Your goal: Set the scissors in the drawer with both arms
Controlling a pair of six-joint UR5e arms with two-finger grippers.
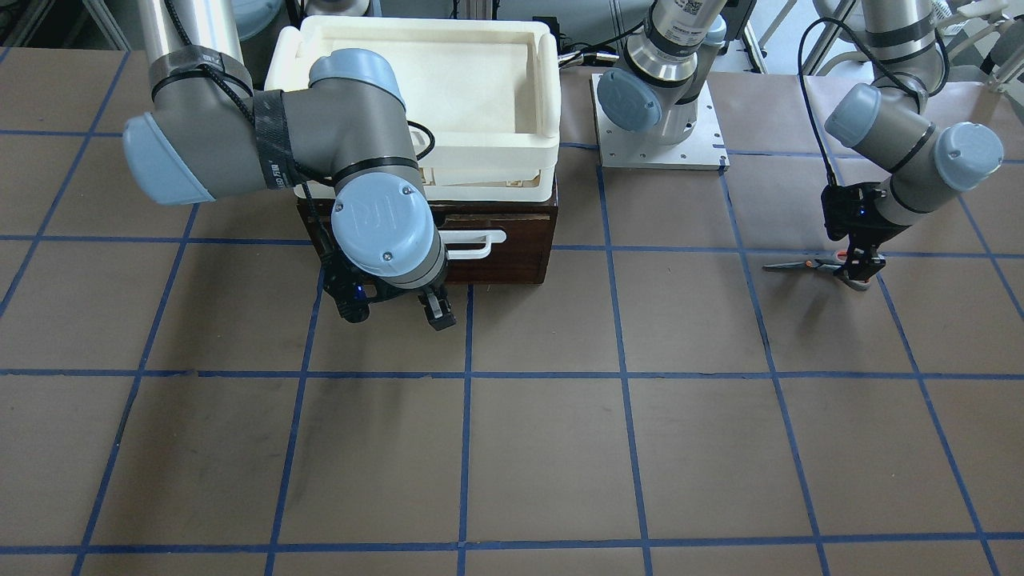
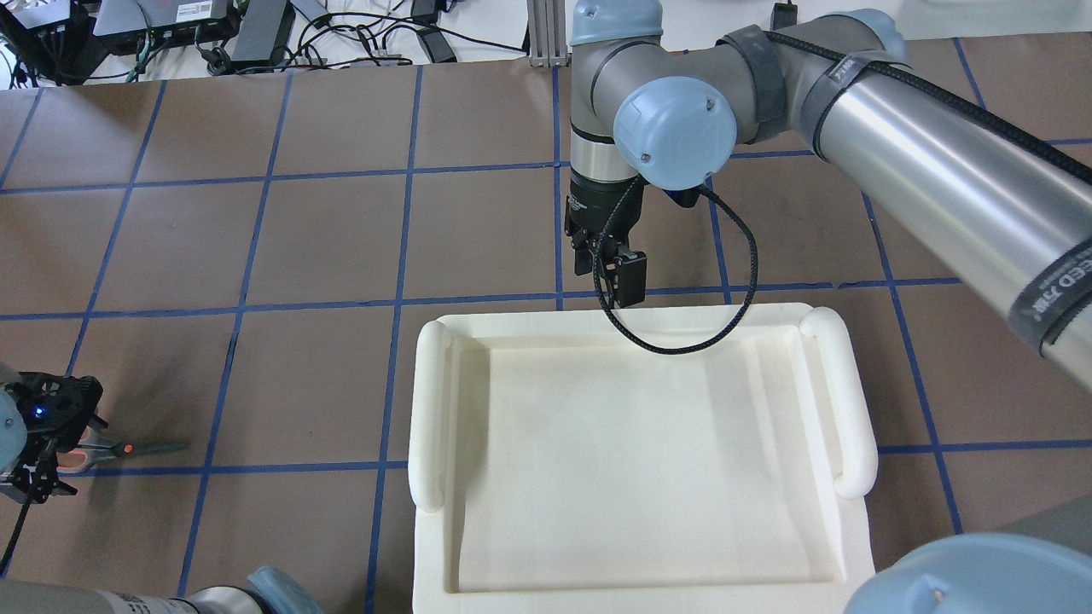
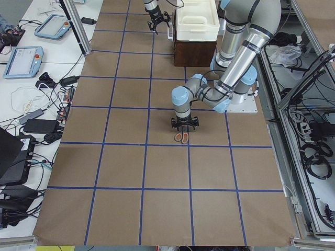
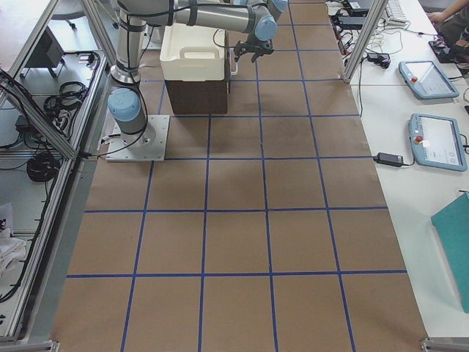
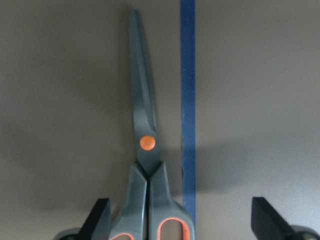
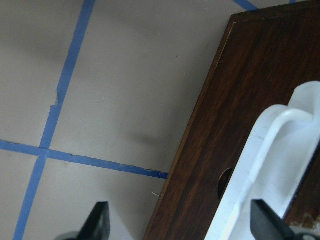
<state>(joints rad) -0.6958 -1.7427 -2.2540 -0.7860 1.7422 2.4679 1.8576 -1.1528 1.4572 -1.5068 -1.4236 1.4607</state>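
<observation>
The scissors [image 5: 144,150] lie flat on the brown table, blades pointing away from my left gripper; they also show in the front view [image 1: 808,265] and the overhead view [image 2: 128,448]. My left gripper [image 5: 182,220] is open and low over them, its fingers either side of the grey, orange-lined handles. The dark brown drawer [image 1: 512,240] is shut, with its white loop handle [image 1: 476,244] facing out. My right gripper [image 1: 400,308] is open and empty just in front of the drawer. In the right wrist view the handle [image 6: 272,165] lies near its right fingertip [image 6: 265,222].
A cream-white plastic bin [image 1: 448,80] sits on top of the drawer box and hides it in the overhead view [image 2: 640,452]. The left arm's white base plate [image 1: 660,128] stands beside the box. Blue tape lines grid the brown table.
</observation>
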